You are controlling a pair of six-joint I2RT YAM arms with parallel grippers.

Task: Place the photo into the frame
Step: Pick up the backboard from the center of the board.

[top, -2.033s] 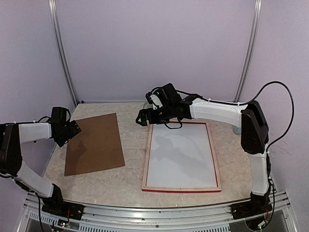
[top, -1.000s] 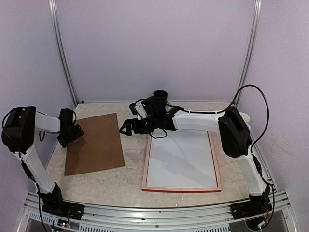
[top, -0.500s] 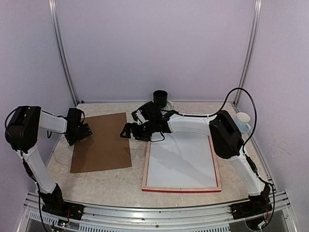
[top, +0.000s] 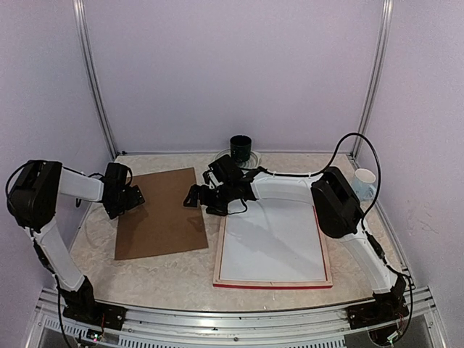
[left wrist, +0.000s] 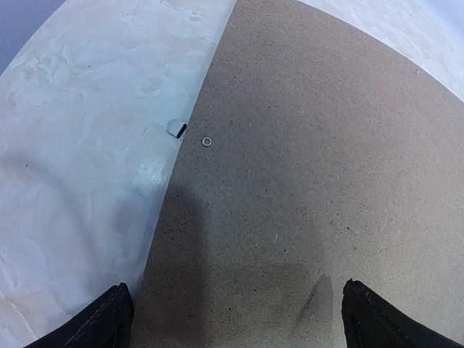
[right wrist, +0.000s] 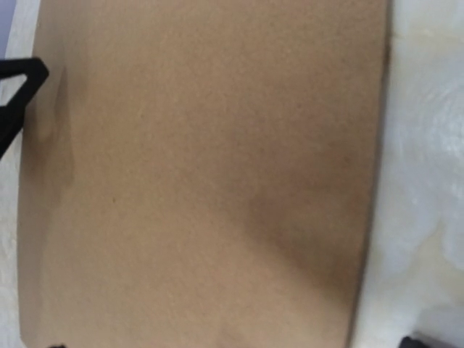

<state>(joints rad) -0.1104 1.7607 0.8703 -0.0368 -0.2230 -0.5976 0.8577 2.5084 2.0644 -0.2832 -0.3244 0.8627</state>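
Jaws spread wide, the left gripper (top: pixel 135 196) and right gripper (top: pixel 191 198) flank the brown board (top: pixel 159 216), likely to lift it onto the frame (top: pixel 272 285) lying back-up beside it, the photo (top: pixel 272 239) apparently face-down inside

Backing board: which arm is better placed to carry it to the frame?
Probably right: the right gripper, open, hovers over the edge of the board nearest the frame; the left gripper is at the far edge.

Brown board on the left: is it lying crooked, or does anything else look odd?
Yes, slightly. The brown board lies flat but turned a little, its edges not parallel to the frame beside it, which sits square to the near edge of the table. Nothing looks spilled or damaged.
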